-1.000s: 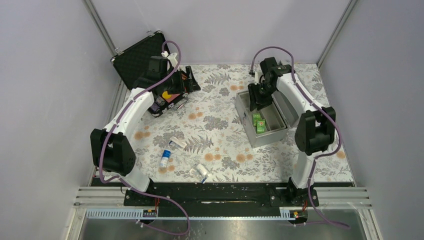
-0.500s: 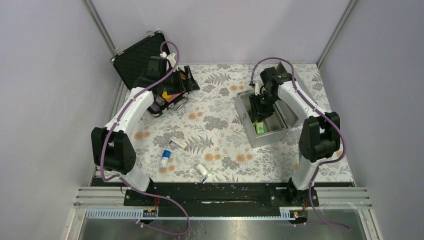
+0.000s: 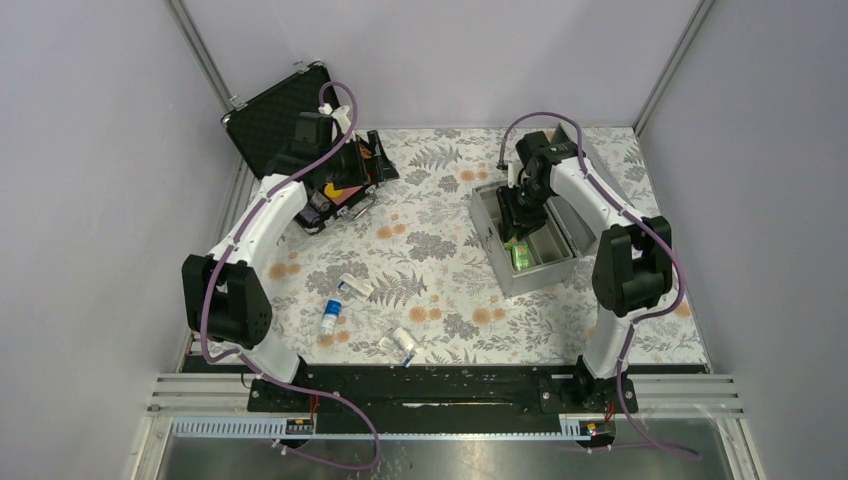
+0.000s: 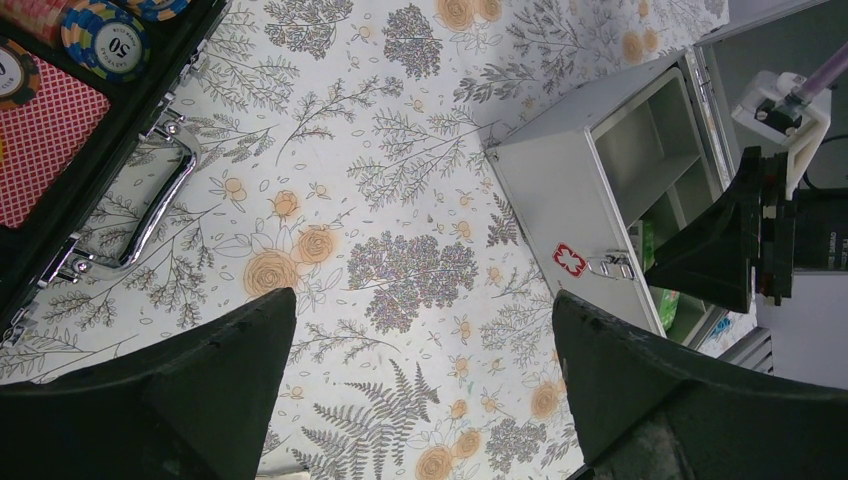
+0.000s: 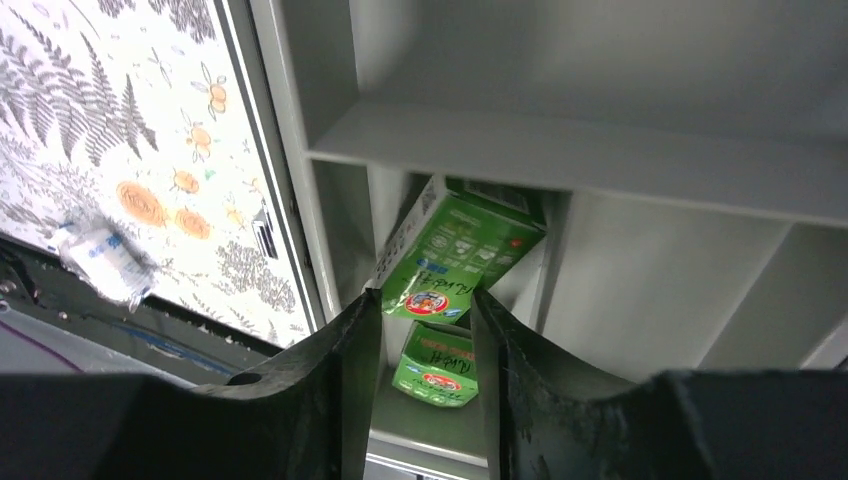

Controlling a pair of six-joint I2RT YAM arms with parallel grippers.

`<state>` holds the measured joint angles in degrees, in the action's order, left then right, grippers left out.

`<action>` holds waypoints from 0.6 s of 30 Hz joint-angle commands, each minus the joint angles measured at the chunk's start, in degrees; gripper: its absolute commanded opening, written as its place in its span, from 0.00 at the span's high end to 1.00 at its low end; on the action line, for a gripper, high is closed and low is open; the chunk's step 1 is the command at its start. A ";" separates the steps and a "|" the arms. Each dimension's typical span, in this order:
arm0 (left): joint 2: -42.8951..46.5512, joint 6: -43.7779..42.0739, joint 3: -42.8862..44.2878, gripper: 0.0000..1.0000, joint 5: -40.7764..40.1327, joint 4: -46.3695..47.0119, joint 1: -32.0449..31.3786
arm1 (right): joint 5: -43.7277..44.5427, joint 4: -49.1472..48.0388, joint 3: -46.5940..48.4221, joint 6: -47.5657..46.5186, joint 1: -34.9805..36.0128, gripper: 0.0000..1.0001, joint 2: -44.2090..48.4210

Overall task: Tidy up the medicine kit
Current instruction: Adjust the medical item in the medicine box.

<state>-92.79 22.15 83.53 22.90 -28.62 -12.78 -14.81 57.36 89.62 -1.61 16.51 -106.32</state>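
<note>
Near edge, on the floral tablecloth (image 3: 440,270): crumpled white packet (image 3: 400,343), small white-and-blue bottle (image 3: 329,318), flat white box (image 3: 354,286), each apart from the others.

Mid-right: silver-grey metal medicine kit (image 3: 535,272), lid open. The right gripper (image 5: 427,300) reaches into a compartment, jaws part open at the lower end of a tilted green carton (image 5: 455,250). A second green carton (image 5: 438,362) lies beneath it.

Far left: the left gripper (image 4: 420,298) hangs over the cloth with jaws fully released and nothing between them, beside the open black foam-lined case (image 3: 270,115) of chips (image 4: 105,40).

Black chip case (image 3: 272,118), floral tablecloth (image 3: 440,280)
</note>
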 commanded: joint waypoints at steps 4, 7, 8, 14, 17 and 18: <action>1.06 0.48 -0.61 0.01 0.94 2.96 0.39 | 1.97 -0.83 6.46 -0.02 0.76 0.54 -2.60; 1.33 0.11 -1.03 0.01 0.78 2.72 0.40 | 1.99 -0.78 6.66 -0.23 0.72 0.54 -2.54; 1.39 -0.10 -1.14 0.01 0.70 2.46 0.45 | 2.30 -0.59 6.62 -0.32 0.71 0.54 -2.24; 3.28 -6.61 -1.90 0.01 -11.28 -5.37 0.80 | 6.03 2.32 5.86 -1.99 0.71 0.54 5.12; 4.28 -13.50 -2.95 0.01 -14.98 -11.47 1.44 | 5.90 2.17 4.01 -2.48 0.75 0.51 10.12; 4.20 -16.13 -3.00 0.01 -15.45 -14.17 1.67 | 5.65 1.92 3.15 -2.78 0.72 0.50 11.77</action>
<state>-91.88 16.14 81.30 15.09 -34.11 -12.32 -10.50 58.00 93.56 -2.74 16.58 -104.49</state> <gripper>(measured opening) 0.989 0.483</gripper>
